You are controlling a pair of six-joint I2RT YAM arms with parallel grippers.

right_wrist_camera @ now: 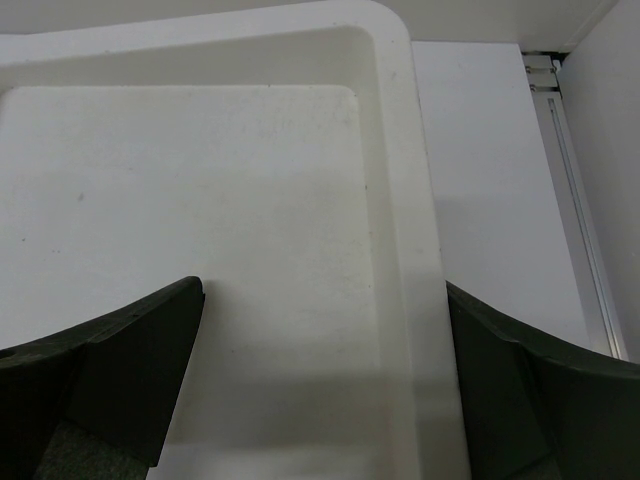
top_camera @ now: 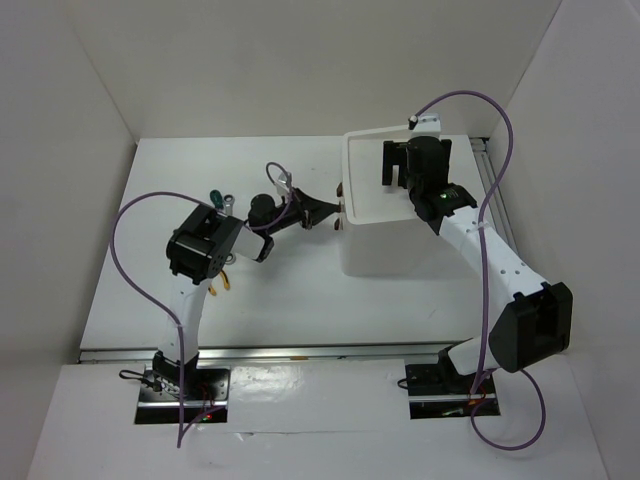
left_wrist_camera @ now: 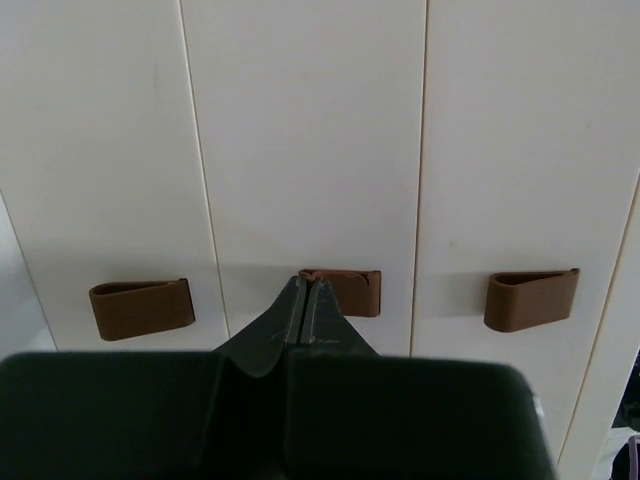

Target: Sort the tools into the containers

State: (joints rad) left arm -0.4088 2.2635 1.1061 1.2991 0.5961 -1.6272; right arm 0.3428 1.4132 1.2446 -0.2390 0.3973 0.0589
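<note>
White plastic drawer fronts fill the left wrist view, three side by side, each fitted with a brown handle; the left end effector (left_wrist_camera: pixel 305 300) is seen closed, its tips brought together at the left end of the middle handle (left_wrist_camera: pixel 350 292); whether the handle's thin lip is pinched between them cannot be told. The middle drawer (left_wrist_camera: pixel 310 150) is found straight ahead of that end effector, along its own long axis; a pull is therefore judged to run straight back, away from the box (top_camera: pixel 385 250) and toward the left of the worktop (top_camera: pixel 300 300). The tools are found well apart from the box; a green-handled screwdriver (top_camera: pixel 212 197) and a wrench (top_camera: pixel 229 203) are seen beside the left arm, far nearer it than the other. The right end effector (right_wrist_camera: pixel 322 300) is held open and empty over the tray (right_wrist_camera: pixel 395 150), the tray's rim seen between the jaws.
</note>
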